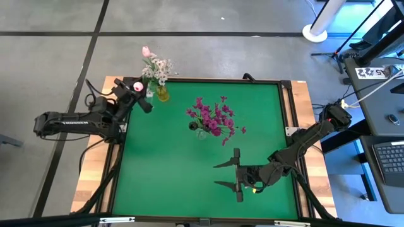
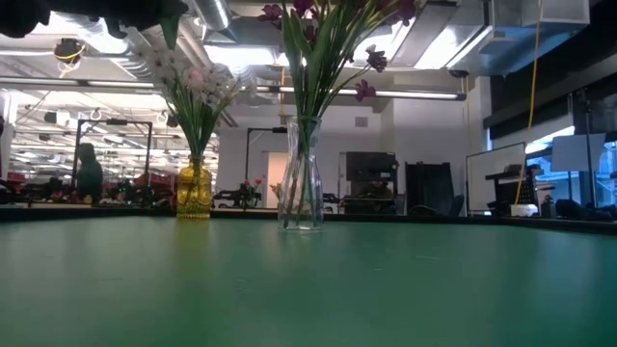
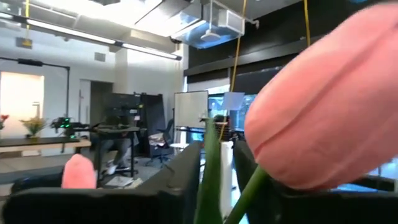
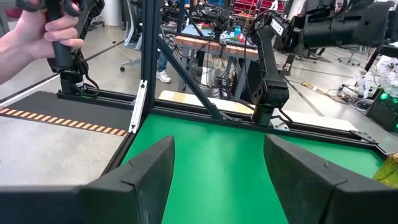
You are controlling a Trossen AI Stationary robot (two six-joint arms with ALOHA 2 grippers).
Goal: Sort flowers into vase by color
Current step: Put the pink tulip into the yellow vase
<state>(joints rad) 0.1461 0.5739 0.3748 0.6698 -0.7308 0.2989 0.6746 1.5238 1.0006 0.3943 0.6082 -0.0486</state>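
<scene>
A yellow vase (image 1: 163, 94) at the table's far left corner holds white blossoms (image 1: 161, 68) and a pink tulip (image 1: 146, 52). A clear vase (image 1: 201, 131) near the middle holds magenta flowers (image 1: 214, 116). My left gripper (image 1: 136, 88) hovers just left of the yellow vase, closing on a pink tulip (image 3: 329, 112) whose bud fills its wrist view. A second, smaller pink bud (image 3: 79, 171) shows there too. My right gripper (image 1: 237, 170) hangs open over the near right part of the table, with nothing between its fingers. My left gripper has the tulip's green stem (image 3: 249, 196) and a leaf (image 3: 210, 177) between its two fingers, just below the bud. The bud stands out beyond the fingertips, lifted clear of the table. How far back the stem reaches is not visible.
The green mat (image 1: 189, 183) lies bare in front of and between the vases. A dark frame rail (image 4: 186, 102) edges the table. Beyond it, a person's hand (image 4: 43, 34) grips a handle.
</scene>
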